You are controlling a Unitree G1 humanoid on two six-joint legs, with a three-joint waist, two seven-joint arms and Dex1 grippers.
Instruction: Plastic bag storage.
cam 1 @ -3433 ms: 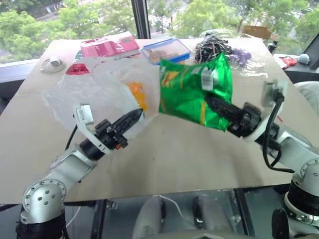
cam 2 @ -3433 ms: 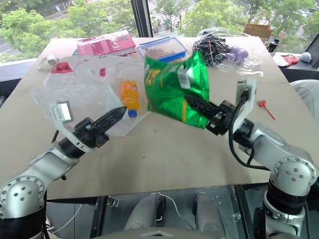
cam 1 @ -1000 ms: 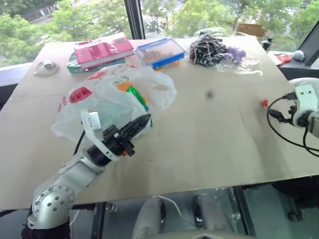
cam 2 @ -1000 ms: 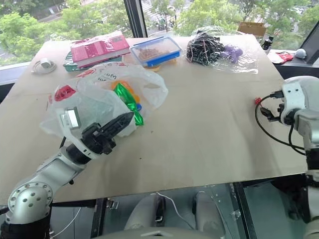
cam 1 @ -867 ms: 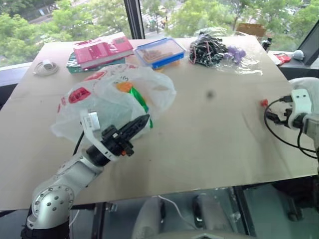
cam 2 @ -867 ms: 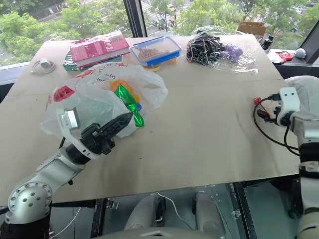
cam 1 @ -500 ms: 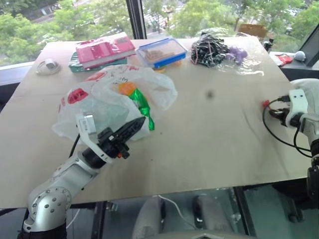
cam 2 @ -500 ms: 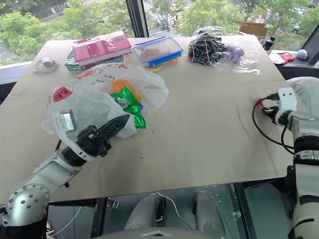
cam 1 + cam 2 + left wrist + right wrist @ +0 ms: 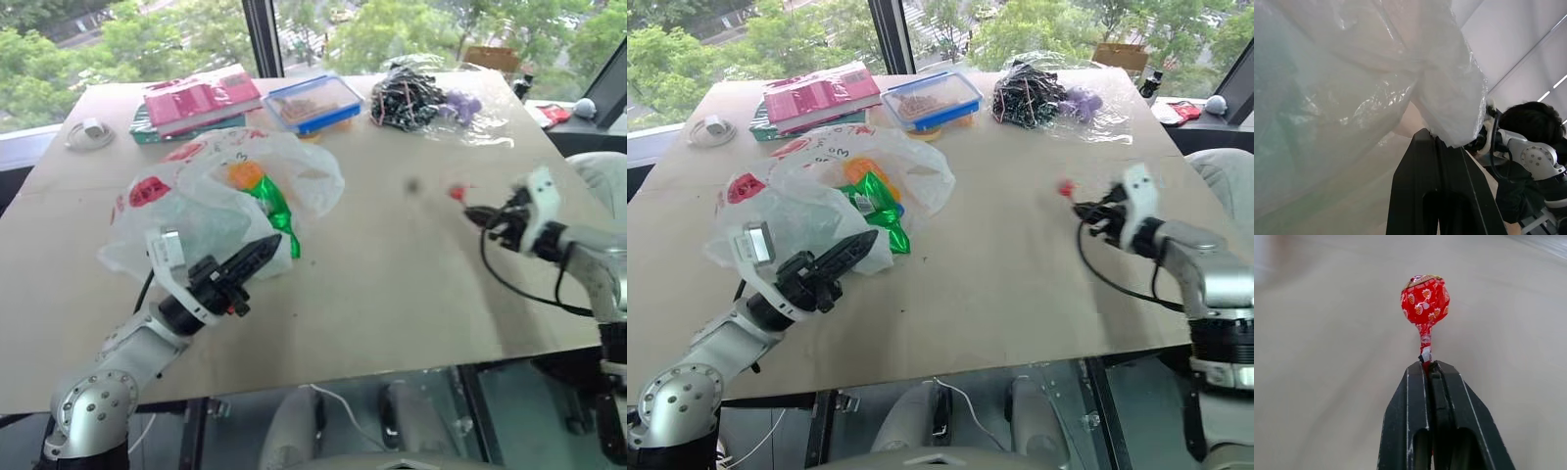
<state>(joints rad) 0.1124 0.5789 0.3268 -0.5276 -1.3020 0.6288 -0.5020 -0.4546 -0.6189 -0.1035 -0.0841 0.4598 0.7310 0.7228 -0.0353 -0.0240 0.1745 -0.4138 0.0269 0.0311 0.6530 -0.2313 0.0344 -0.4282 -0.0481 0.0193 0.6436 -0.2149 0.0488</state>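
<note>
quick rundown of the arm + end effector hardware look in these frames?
Both arms are silver-grey metal with rounded joint housings, the left elbow ringed with small screws. Each ends in a black wrist section and a black two-finger end effector, left, right, tapering to a point. A small white camera module sits at each wrist; black cable loops along the right forearm.

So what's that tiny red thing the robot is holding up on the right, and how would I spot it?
Start at the big tan table and follow the robot's right arm to its black fingers, shut together. Sticking out of the tips is a lollipop: a small round head in shiny red printed wrapper on a thin stick. Nothing else nearby is that small, round and red.
</note>
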